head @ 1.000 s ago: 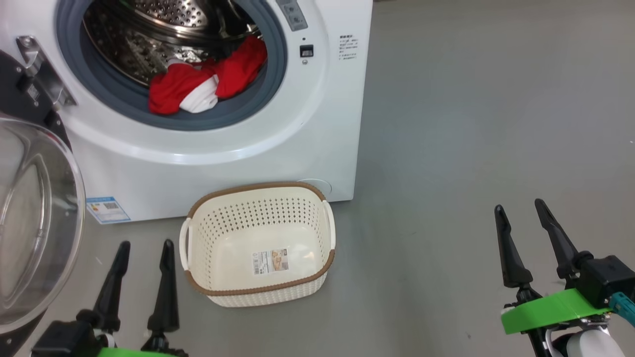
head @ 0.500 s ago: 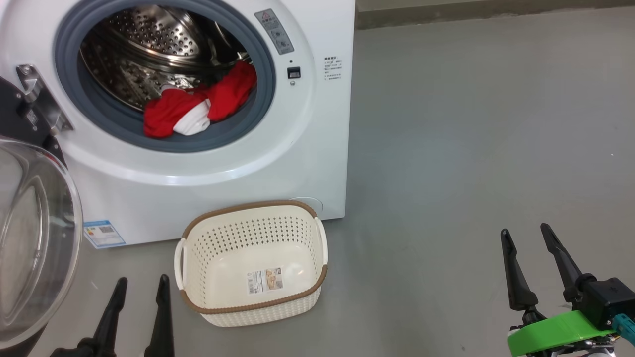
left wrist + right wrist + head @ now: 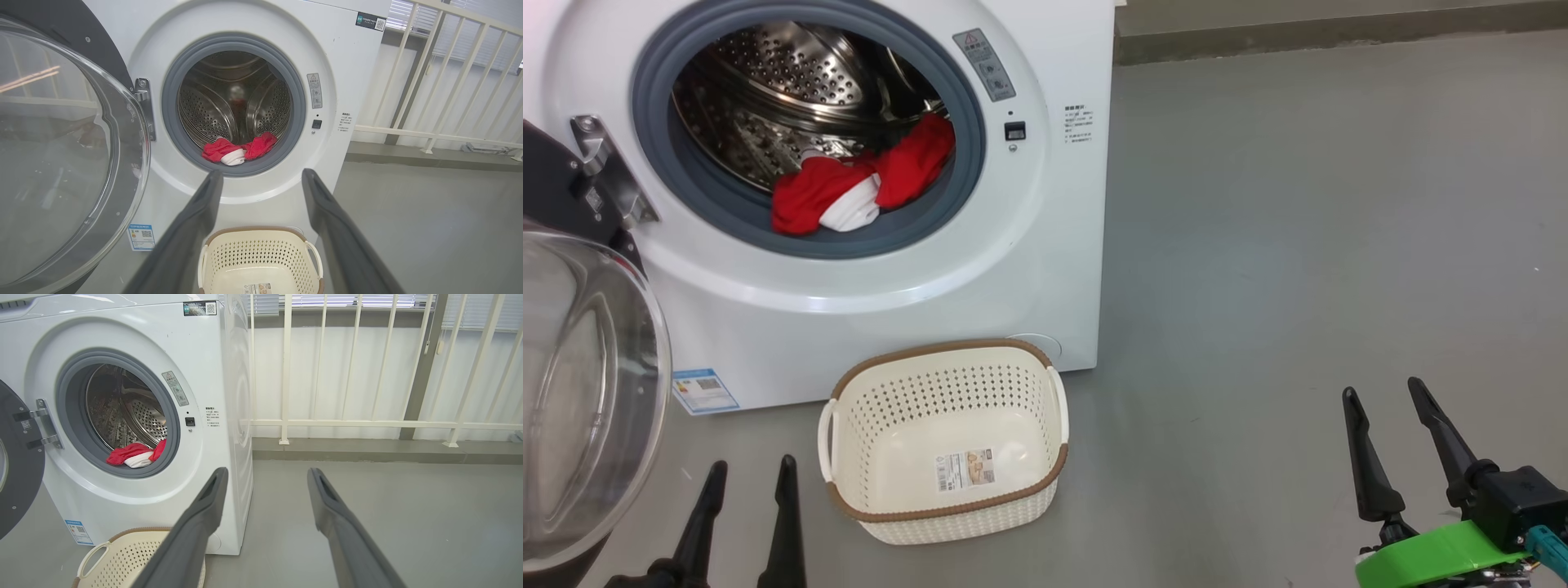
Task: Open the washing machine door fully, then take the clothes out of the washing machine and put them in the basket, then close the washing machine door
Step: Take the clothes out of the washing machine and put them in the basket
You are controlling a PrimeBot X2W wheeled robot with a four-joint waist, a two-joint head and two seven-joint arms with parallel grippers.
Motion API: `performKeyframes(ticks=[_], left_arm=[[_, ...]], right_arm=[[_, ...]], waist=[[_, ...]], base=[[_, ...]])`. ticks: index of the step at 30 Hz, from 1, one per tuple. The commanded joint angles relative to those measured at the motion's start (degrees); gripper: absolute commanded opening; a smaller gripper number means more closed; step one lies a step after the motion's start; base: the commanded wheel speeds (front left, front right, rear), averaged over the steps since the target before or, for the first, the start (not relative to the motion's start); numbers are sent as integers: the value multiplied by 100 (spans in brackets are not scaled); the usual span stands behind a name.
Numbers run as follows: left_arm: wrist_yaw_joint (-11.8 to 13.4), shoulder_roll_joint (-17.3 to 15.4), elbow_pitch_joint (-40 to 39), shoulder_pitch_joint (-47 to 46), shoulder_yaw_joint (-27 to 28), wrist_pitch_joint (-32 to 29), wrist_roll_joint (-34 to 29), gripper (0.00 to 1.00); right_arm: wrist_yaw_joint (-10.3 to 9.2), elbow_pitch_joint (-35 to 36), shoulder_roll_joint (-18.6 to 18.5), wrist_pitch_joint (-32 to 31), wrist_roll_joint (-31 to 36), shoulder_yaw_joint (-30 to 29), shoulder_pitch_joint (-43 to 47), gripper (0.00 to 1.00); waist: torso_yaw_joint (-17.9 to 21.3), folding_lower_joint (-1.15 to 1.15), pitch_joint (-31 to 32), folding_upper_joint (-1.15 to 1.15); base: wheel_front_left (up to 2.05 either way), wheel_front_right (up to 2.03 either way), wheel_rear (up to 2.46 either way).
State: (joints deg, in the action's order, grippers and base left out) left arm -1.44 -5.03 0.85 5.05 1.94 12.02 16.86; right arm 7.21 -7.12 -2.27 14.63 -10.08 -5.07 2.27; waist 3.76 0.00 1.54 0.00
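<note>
We are seeing the clothes (image 3: 849,192) lying against the gasket (image 3: 970,163) at the mouth of the washing machine (image 3: 890,318). Our left claw (image 3: 752,463) and right claw (image 3: 1382,388) are hanging spread and empty, far from them. We are risking snagging the gasket, bumping the washing machine door (image 3: 596,392) at our left, or dropping fabric beside the basket (image 3: 956,523). The blue sticker (image 3: 704,390), warning label (image 3: 983,64) and basket label (image 3: 966,471) are showing nothing legible.

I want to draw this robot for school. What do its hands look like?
The left gripper and right gripper match: each has two long, thin black fingers tapering to points. Behind the right one sit a bright green band, a boxy black block and a small teal plug. Up close, they look dark grey and matte.
</note>
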Motion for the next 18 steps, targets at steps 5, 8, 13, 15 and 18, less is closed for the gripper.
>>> performKeyframes(ticks=[5,8,13,15,18], left_arm=[[96,-94,-147,-79,167,-1,24,100],[111,-103,-162,-86,147,-7,19,100],[104,-112,-210,-118,109,-8,41,100],[128,-120,-249,-144,113,31,13,100],[150,-86,-295,-175,141,89,76,100]], right_arm=[[28,142,-61,37,-27,174,-110,100],[28,142,-61,37,-37,188,-124,100],[28,137,-61,37,-55,207,-122,100],[28,135,-61,37,-62,209,-124,100],[28,130,-61,37,-72,209,-129,100]], waist=[[-15,0,-18,0],[-23,0,-36,0],[-47,0,-79,0],[-60,0,-96,0],[-83,0,-119,0]], base=[[50,-50,0],[105,-105,0],[160,-160,0],[200,-200,0],[171,-171,0]])
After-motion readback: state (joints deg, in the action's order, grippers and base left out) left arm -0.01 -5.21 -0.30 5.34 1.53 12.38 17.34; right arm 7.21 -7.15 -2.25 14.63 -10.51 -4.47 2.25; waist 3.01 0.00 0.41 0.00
